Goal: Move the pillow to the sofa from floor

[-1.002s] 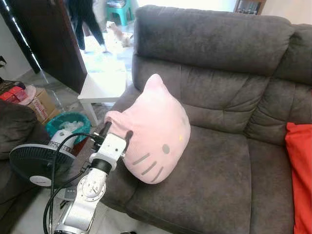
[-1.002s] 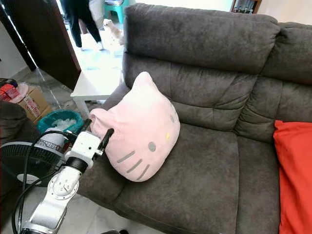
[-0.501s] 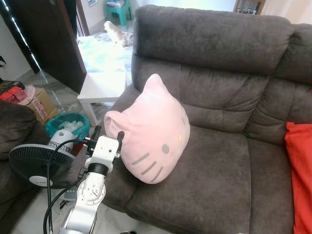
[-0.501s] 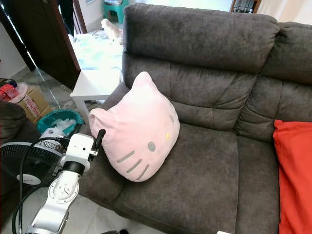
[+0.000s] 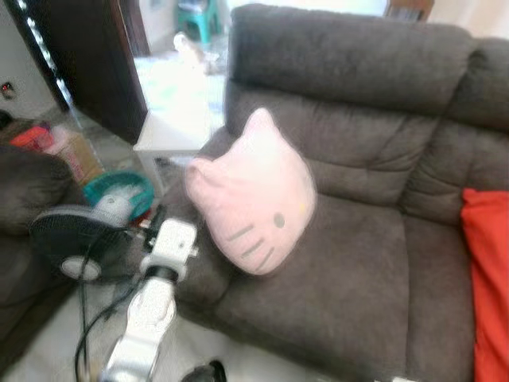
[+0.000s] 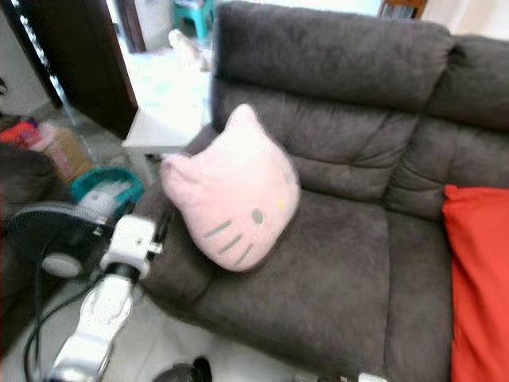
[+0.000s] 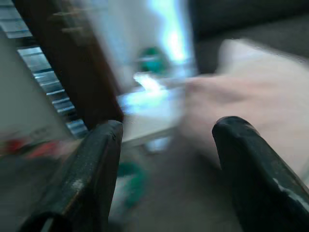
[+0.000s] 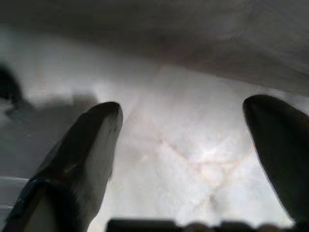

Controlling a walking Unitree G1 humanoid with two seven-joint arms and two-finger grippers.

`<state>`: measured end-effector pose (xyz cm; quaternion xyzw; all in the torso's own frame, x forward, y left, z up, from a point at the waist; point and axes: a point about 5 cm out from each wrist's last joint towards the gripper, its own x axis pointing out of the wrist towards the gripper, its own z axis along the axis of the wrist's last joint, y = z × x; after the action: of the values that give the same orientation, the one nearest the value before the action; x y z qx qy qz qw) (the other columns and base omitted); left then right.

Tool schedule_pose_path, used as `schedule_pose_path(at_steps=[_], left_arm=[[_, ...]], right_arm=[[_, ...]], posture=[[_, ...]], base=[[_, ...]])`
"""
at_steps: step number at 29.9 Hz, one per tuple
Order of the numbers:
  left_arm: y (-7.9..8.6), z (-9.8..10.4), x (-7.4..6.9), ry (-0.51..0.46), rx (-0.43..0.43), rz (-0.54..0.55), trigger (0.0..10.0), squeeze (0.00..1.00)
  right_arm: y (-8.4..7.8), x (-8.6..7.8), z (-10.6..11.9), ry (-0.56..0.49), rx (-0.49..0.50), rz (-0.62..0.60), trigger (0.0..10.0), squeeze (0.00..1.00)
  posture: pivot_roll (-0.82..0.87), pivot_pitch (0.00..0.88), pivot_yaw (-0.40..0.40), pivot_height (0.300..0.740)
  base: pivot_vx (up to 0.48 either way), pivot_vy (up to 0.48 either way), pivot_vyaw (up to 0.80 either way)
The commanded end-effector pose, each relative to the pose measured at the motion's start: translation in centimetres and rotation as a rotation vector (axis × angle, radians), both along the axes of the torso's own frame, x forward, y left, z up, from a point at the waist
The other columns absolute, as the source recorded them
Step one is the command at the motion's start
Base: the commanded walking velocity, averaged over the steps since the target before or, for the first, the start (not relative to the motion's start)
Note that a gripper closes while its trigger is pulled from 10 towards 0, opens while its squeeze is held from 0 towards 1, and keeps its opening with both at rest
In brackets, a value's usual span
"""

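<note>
Head views: the pink cat-face plush pillow (image 5: 253, 194) leans on the dark grey fabric sofa (image 5: 374, 263) at its left seat edge, the left gripper (image 5: 162, 227) beside it. Left wrist view: fingers (image 7: 91, 169) spread, holding nothing. Right wrist view: the right gripper (image 8: 186, 154) gapes over pale marble floor (image 8: 178, 145).

No legible text, label, brand, number or sign appears in any view; the head views are motion-blurred, and the cardboard box (image 5: 73, 151) shows no readable print.
</note>
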<state>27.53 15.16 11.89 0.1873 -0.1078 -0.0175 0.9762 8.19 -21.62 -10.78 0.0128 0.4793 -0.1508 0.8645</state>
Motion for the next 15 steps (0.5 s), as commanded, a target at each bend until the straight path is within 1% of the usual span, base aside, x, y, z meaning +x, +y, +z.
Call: schedule_pose_path(at_steps=[1,7,12,13,15], left_arm=[[0.1,-1.5,-0.3,0.071,0.010,0.004,10.0,0.00],[0.4,-1.9,-0.1,0.085,0.010,0.013,10.0,0.00],[0.9,-2.6,0.2,0.120,-0.014,0.032,10.0,0.00],[0.9,-2.9,0.2,0.133,-0.012,0.035,10.0,0.00],[1.7,-4.3,0.3,0.195,-0.025,0.063,10.0,0.00]], right_arm=[[0.3,0.6,0.1,-0.024,0.005,0.005,10.0,0.00],[0.3,0.6,0.1,-0.025,0.005,0.005,10.0,0.00],[0.3,0.6,0.1,-0.027,0.005,0.007,10.0,0.00],[0.3,0.6,0.1,-0.027,0.005,0.007,10.0,0.00],[0.3,0.6,0.1,-0.029,0.006,0.008,10.0,0.00]], posture=[[0.09,0.063,-0.007,0.740],[0.09,0.063,-0.007,0.740],[0.10,0.063,-0.008,0.740],[0.10,0.063,-0.008,0.740],[0.09,0.062,-0.008,0.740]], base=[[-0.334,0.000,0.00],[-0.328,0.000,0.00],[-0.308,0.000,0.00],[-0.281,0.000,0.00],[0.000,0.000,0.00]])
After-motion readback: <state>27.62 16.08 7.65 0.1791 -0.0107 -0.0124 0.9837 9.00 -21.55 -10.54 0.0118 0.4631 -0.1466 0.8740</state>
